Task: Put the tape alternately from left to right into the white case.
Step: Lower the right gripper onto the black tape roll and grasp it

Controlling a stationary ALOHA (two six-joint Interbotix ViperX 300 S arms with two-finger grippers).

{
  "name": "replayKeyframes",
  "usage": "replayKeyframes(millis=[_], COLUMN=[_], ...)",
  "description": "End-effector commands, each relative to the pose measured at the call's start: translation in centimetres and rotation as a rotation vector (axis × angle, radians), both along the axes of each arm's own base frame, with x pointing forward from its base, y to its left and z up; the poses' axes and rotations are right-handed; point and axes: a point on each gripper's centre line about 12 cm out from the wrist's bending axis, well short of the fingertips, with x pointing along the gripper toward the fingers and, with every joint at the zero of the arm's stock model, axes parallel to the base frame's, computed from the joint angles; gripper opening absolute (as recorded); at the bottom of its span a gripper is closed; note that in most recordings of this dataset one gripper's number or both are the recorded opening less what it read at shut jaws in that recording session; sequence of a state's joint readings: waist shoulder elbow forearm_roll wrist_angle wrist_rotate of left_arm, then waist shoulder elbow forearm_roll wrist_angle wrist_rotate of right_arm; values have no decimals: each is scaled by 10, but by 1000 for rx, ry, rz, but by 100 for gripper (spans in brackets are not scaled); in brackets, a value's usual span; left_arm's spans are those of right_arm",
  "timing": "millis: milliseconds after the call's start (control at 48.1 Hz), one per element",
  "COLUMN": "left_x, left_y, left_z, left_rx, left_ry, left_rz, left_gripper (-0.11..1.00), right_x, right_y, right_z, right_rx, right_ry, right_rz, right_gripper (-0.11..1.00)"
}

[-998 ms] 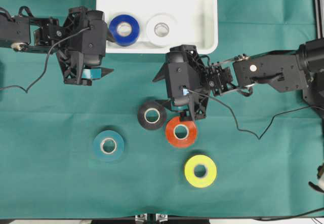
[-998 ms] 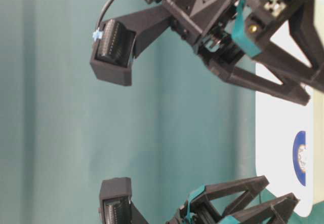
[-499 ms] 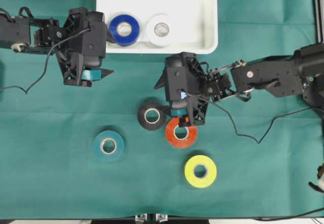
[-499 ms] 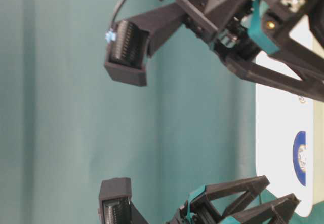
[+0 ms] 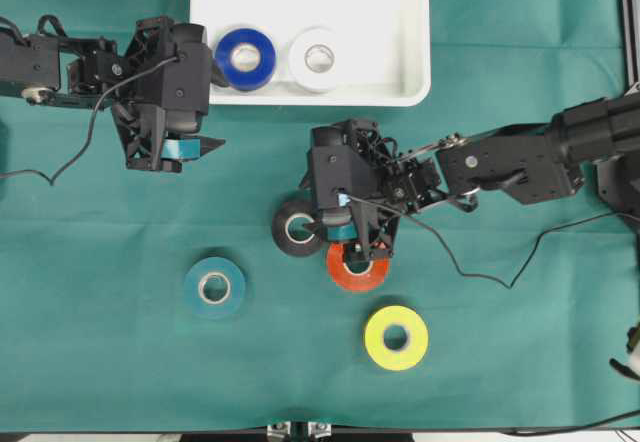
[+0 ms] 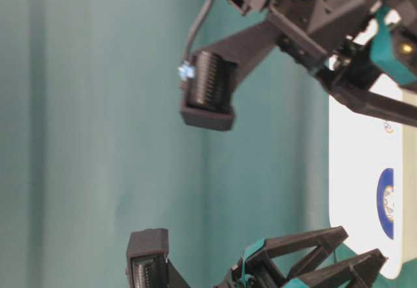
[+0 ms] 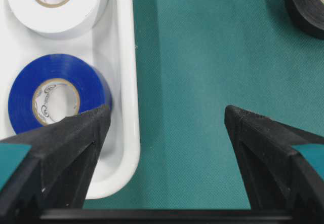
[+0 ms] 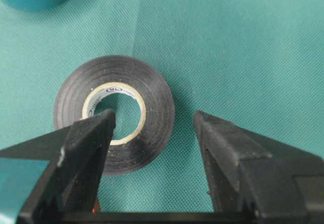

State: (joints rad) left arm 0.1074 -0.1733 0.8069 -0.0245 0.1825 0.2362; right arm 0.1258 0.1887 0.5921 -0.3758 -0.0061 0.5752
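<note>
My left gripper (image 5: 200,147) hangs open beside the white case (image 5: 405,87), blue roll (image 5: 246,58) and white roll (image 5: 319,57) inside. My right gripper (image 8: 152,133), jaws spread, straddles the black roll (image 8: 114,114) on the cloth; I'd lower, then close.

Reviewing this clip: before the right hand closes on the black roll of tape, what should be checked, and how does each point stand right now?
1. Right hand open: ok, fingers spread.
2. Black ring-shaped roll of tape lined up: ok; one finger over its pale core, the other outside its rim.
3. Red-orange roll of tape clear of the grasp: cannot tell; the hand partly covers it in the overhead view.
4. Room in the shallow white plastic case: ok; bare floor beside the white roll and blue roll.
5. Left hand out of the way: ok, open beside the case's near edge.
</note>
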Motion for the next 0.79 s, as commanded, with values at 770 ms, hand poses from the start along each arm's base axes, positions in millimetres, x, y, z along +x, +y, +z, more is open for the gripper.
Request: replayKeyframes(millis=[770], left_x=[2], left_y=[-1], left_z=[8], left_rx=[0], left_ry=[-29], left_rz=[-1], left_gripper=[56], right_x=[20], right_y=[6], right_z=[0], right_rx=[-7], right_ry=[0], right_rz=[1], right_gripper=[27])
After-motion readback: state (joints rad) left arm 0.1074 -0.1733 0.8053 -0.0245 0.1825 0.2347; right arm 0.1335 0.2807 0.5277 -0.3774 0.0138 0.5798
